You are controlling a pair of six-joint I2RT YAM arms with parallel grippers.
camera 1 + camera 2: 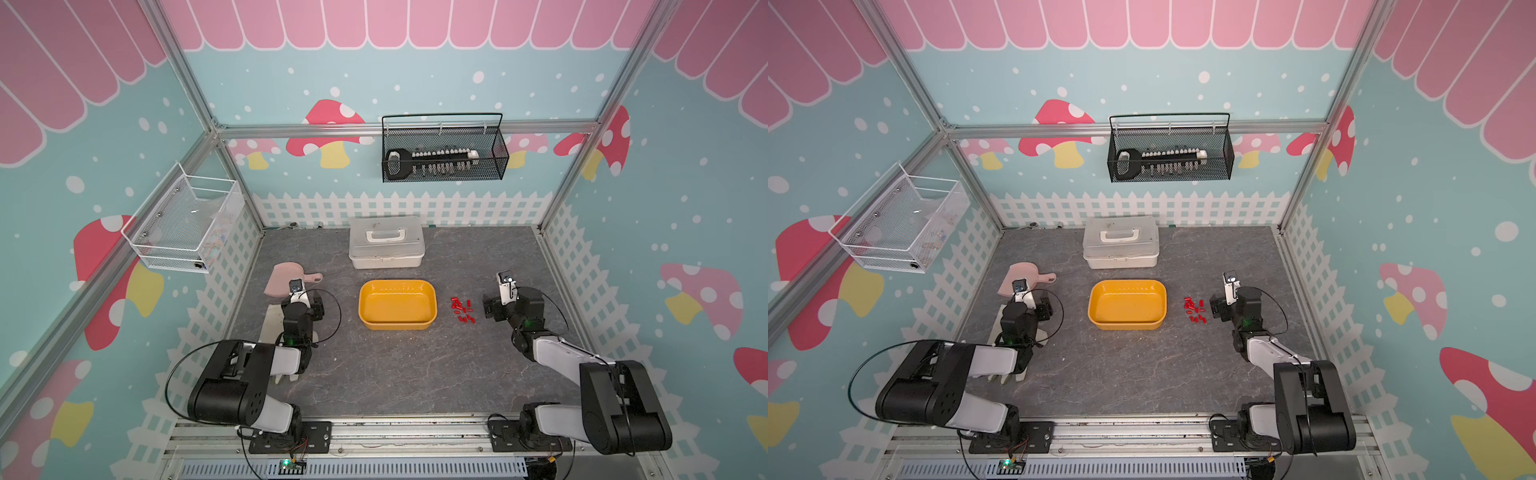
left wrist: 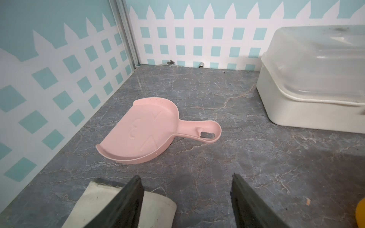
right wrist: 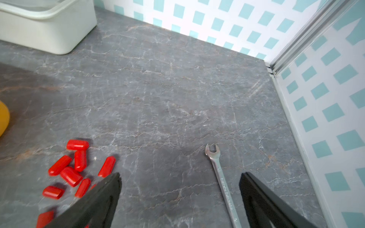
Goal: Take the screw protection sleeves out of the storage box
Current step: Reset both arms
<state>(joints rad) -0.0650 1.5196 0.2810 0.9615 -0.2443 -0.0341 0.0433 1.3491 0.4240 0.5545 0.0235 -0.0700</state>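
The sleeves (image 1: pixel 462 309) lie clustered on the counter (image 1: pixel 395 365) just beside the box (image 1: pixel 397 305), which looks empty. Left jaws and right jaws both stand spread, empty. The right arm should lift straight up, lest it scatter them.

In the right wrist view a finger (image 3: pixel 94 201) of the right claw (image 3: pixel 180 176) hid some screw protection sleeves (image 3: pixel 71 175). The wrench (image 3: pixel 219 173) ran off the edge, and only a sliver of the storage box (image 3: pixel 3 116) showed. In both top views the sleeves were too small to count, perhaps a dozen.
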